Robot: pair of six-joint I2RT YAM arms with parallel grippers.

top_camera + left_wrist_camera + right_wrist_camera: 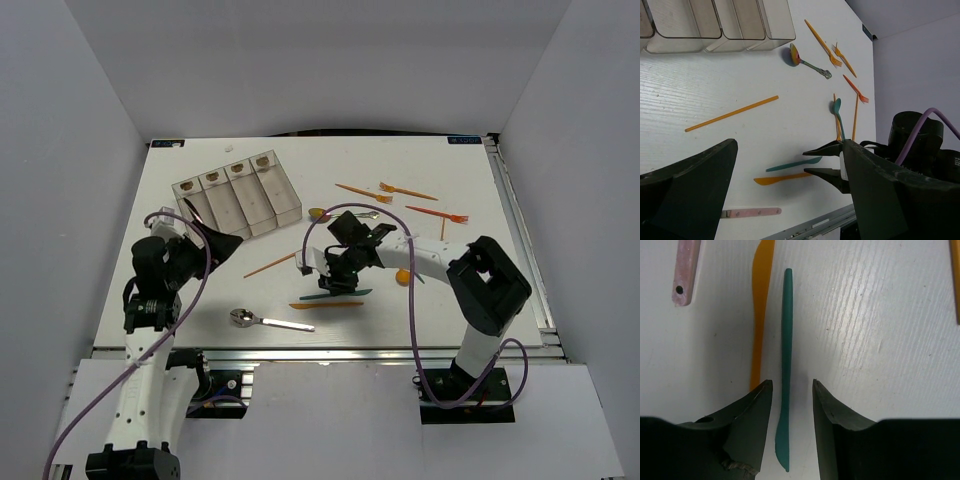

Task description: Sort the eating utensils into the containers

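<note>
While the right pincer (335, 283) hangs low over the middle of the white desk (450, 320), your overhead view puts the containers (240, 198) at the far left, four clear bins in a row, just beyond the left pincer (222, 245). A teal knife (345, 294) and an orange knife (335, 305) lie side by side beneath the right pincer. A spoon (262, 321) rests nearer the arm bases, an orange stick (270, 265) lies between the arms, and orange forks (405, 190) are scattered at the far right.

From your left wrist, the left pincer (789, 150) stands spread wide with nothing between its fingers (695, 185). The containers (720, 20) line the top of the view, with the orange stick (732, 114) on the desk below them.

From your right wrist, the right pincer (790, 386) stands about half open, its fingers (752, 420) straddling the teal knife (786, 315). A sliver of desk shows on either side, so it grips nothing. The orange knife (761, 300) lies just beside the teal one, and a pink handle (685, 267) sits in the upper left corner.
</note>
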